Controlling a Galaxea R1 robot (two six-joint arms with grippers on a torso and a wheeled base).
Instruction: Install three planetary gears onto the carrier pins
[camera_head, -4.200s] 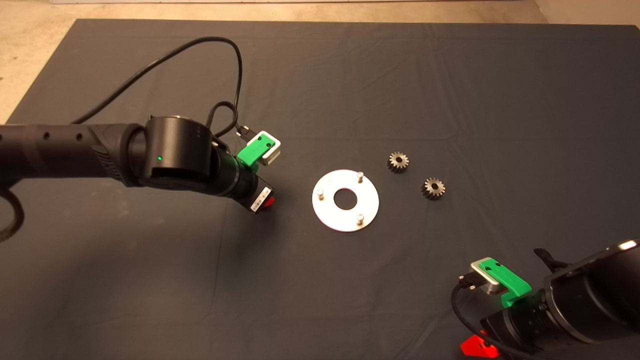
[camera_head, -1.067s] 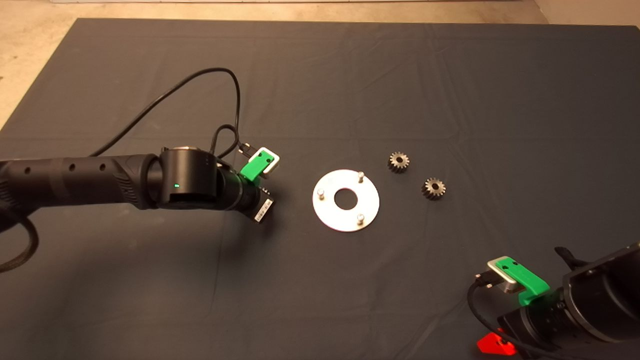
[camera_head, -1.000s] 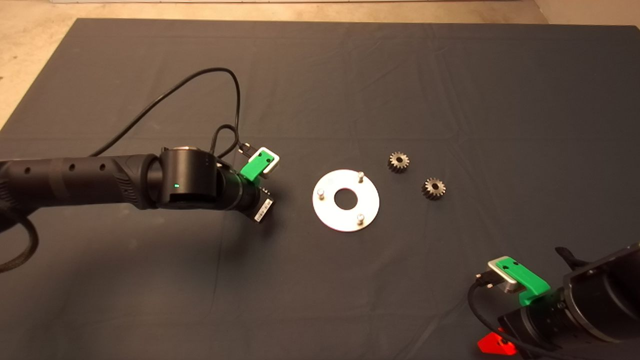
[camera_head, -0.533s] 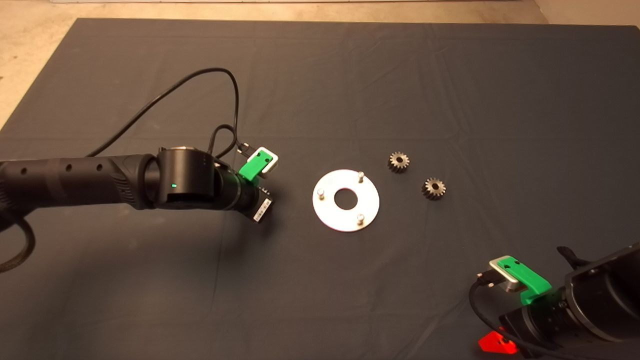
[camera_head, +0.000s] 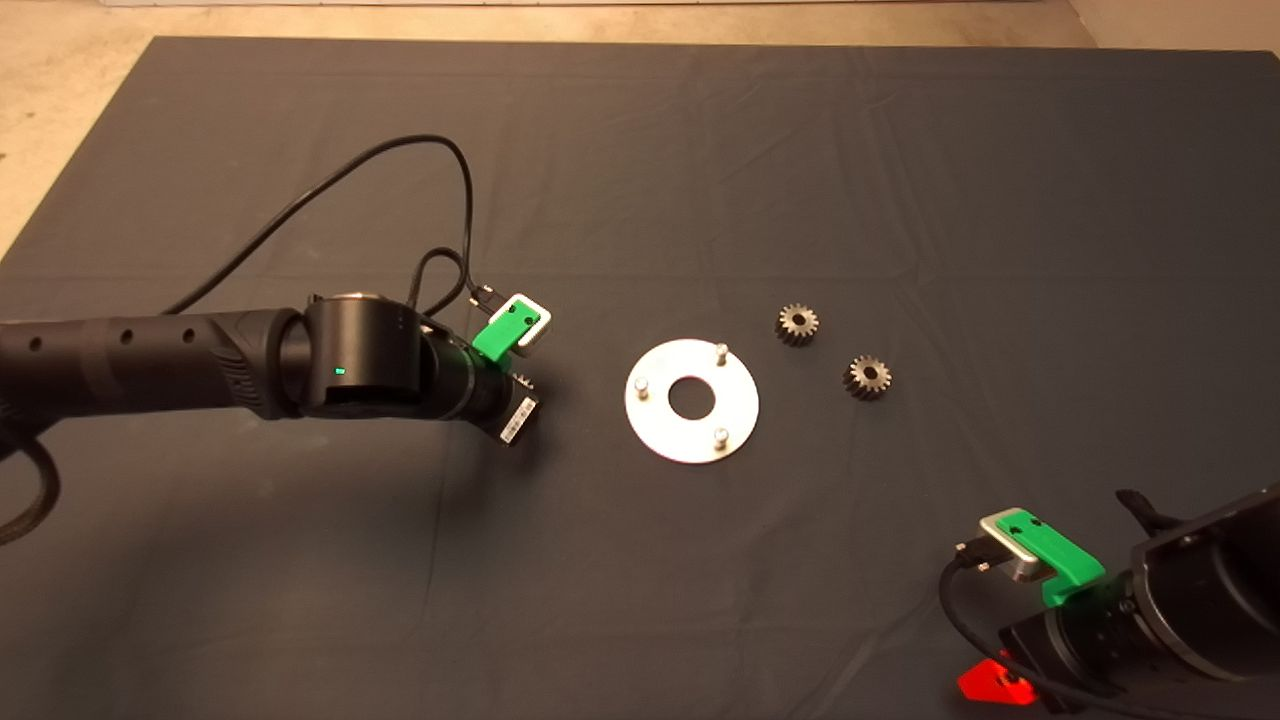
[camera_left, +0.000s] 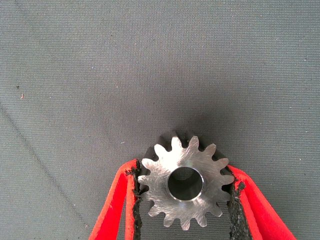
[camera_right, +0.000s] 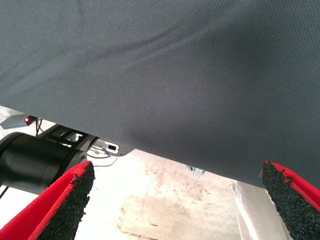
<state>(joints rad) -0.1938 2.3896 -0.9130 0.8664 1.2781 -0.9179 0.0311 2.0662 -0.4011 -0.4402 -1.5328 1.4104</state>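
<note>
- Left gripper (camera_left: 184, 200) has its black pads (camera_left: 135, 200) pinching one planetary gear (camera_left: 185, 185) by the teeth on opposite sides, gear flat, bore facing the wrist camera. Nothing but bare mat (camera_left: 150, 65) under it.
- From above, that gripper (camera_head: 510, 415) sits near the middle of the mat, just off the disc (camera_head: 691, 401) on the side toward the mat's left edge. The gear itself is hidden under the wrist there.
- All three carrier pins (camera_head: 643, 388) stand bare, so I'd say this is step one: first gear grabbed, none installed yet.
- Next move as I see it: carry the gear over the nearest pin, line the bore up dead centre and lower it straight. Tilt it and it'll probably jam.
- The other two gears (camera_head: 797, 323) (camera_head: 867, 376) lie flat on the mat past the disc, toward the right edge, near each other but not touching.
- Right gripper (camera_right: 175, 200) is parked at the mat's near right corner, fingers (camera_right: 70, 200) spread wide, holding nothing.
</note>
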